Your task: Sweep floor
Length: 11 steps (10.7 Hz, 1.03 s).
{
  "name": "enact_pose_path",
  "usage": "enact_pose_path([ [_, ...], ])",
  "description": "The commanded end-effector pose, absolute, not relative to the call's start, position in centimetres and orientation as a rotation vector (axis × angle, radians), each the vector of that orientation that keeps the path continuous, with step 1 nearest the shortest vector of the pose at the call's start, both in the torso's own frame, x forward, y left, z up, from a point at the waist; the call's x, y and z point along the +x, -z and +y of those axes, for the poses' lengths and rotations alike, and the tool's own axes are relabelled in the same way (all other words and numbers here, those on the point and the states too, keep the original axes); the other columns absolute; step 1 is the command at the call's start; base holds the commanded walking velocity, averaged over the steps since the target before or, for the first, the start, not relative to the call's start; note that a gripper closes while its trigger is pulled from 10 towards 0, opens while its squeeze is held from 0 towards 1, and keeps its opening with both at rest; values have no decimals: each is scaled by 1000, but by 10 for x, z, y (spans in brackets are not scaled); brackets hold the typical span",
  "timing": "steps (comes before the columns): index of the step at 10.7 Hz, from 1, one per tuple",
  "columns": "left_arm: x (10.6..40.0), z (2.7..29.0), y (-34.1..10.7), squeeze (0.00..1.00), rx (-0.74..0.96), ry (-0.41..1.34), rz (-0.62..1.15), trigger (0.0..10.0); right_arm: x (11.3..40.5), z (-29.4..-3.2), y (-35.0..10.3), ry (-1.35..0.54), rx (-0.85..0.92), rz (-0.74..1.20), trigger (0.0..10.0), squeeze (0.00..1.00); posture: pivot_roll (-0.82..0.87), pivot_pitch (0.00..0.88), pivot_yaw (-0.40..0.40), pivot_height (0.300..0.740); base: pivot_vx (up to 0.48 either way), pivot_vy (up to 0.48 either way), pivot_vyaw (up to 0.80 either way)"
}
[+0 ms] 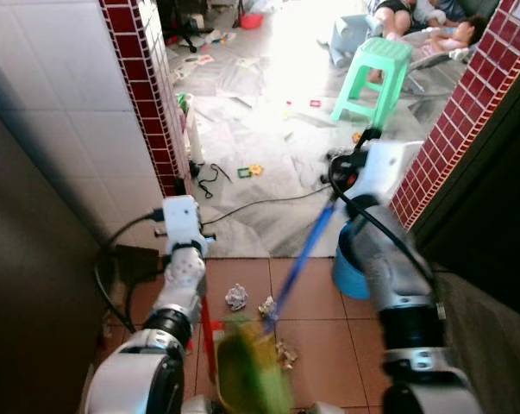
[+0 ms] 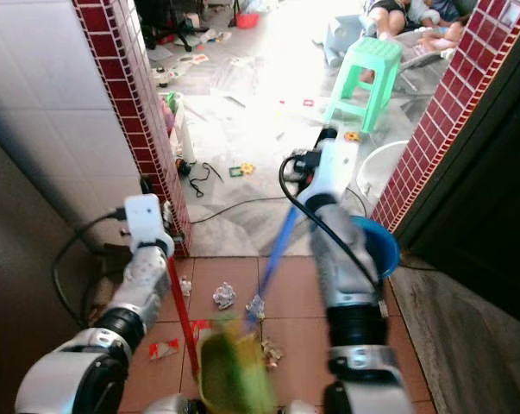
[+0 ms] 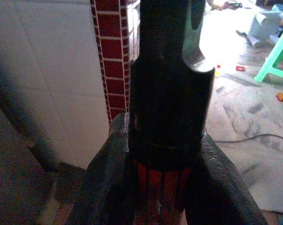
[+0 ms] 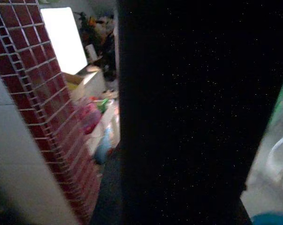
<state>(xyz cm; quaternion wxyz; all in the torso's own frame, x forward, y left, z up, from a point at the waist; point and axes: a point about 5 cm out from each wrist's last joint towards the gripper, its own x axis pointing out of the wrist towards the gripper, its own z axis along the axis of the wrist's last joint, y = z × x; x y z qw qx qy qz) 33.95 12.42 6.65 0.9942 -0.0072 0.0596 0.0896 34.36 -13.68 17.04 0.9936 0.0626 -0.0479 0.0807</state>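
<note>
The robot stood on a terracotta tile floor (image 2: 303,302) in a narrow passage that met a pale marble floor (image 2: 242,121) running into a sunlit room. A white tiled wall (image 2: 44,129) edged with a red brick-tile pillar (image 2: 126,95) closed the left side; a second red pillar (image 2: 441,129) and a dark wall hemmed the right, leaving a doorway-wide gap ahead. The left gripper (image 3: 164,187) was clenched around a red handle (image 2: 180,306) running down to a blurred green dustpan (image 2: 234,371) at the near edge of the tiles. The right gripper's (image 2: 316,168) finger state could not be told, though a blue broom handle (image 2: 272,254) slanted from it down to the tiles. Crumpled paper scraps (image 2: 224,296) lay just past the dustpan. A blue bucket (image 2: 380,246) sat against the right pillar's foot. Beyond, a green stool (image 2: 367,73), a black cable (image 2: 234,207) and scattered toys cluttered the marble, where a person (image 2: 415,21) sat at the far edge.
</note>
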Motion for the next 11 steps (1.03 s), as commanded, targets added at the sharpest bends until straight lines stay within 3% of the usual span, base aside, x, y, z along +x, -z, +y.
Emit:
enact_pose_path([
  [1,352,124,-93,0,-29,-178,8,10000,344,-136,-199,-179,94,-240,10000,0,-141,0,29,740,0,0,0],
  [5,348,131,-103,0,-46,-176,-44,10000,345,-151,-216,-132,-7,-368,10000,0,-123,0,27,740,0,0,0],
  [8,339,146,-97,0,36,-175,-11,10000,347,-161,-217,-91,-30,-378,10000,0,-114,0,27,740,0,0,0],
  [11,337,141,-92,0,69,-168,22,10000,345,-162,-195,-78,-77,-300,10000,0,-120,0,23,740,0,0,0],
])
